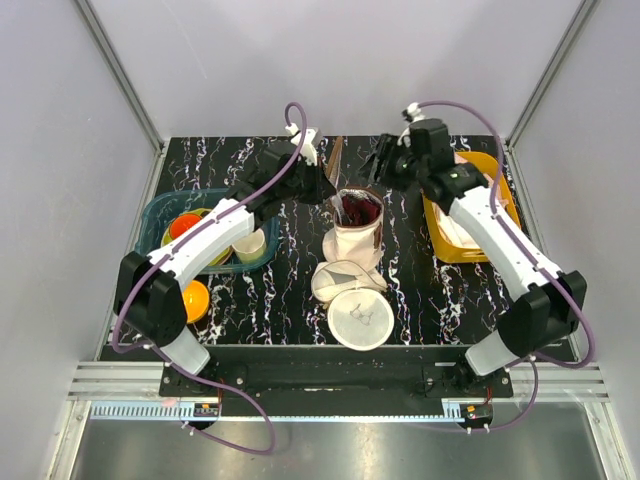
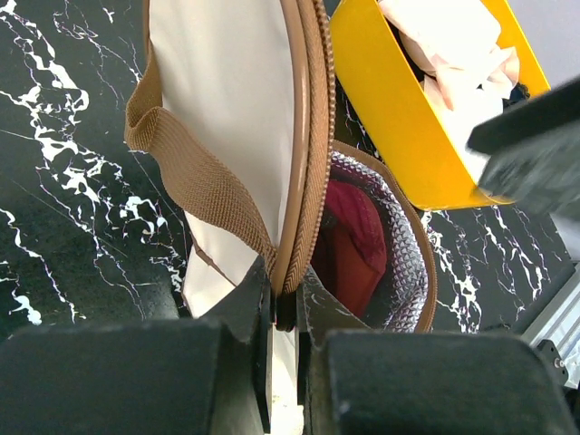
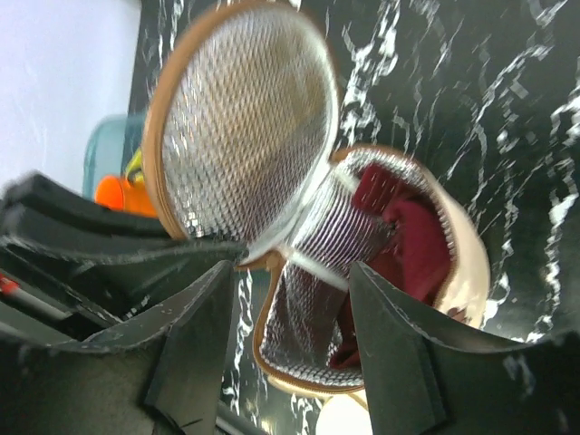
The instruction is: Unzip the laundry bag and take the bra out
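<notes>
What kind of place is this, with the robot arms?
Likely a robot test booth, not a home: a left arm and right arm bolted to a black marbled table, plain grey walls, an opened laundry bag.

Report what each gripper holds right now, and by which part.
The left gripper is shut on the laundry bag, pinching the brown zipper edge of its opened lid. The right gripper is open and holds nothing.

Black marble-look tabletop (image 1: 420, 290), white veins. Plain pale grey walls (image 1: 330, 60) on three sides. Aluminium posts (image 1: 120, 75) at rear corners. Metal rail (image 1: 115, 382) along near edge. Soft, even light.
</notes>
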Robot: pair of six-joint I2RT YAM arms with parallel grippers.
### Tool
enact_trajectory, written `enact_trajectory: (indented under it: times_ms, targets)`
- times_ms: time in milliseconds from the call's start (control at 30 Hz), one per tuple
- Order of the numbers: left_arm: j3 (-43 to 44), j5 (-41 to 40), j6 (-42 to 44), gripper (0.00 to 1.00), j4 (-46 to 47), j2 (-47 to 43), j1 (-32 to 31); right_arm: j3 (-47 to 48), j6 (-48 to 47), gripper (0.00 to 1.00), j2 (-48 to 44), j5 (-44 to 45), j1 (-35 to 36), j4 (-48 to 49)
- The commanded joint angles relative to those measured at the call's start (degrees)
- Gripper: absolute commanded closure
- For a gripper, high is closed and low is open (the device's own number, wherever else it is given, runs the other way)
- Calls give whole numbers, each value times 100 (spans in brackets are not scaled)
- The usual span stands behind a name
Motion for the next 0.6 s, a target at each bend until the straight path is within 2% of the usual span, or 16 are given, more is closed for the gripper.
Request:
enact_trajectory:
  times_ms: [0,200,367,567]
  targets:
    - [276,172,-6,100,308,65,3,-277,-167,41,378,-204,403,-226]
    - [224,233,-42,100,352,100,3,-576,-264,42,826,-82,676,-595]
    - [241,303,-50,100,369,127,3,-716,-202,26,1091,674,702,-895]
    - [285,532,-147,100,484,197,-5,-848,-97,24,1609,1088,711,-755]
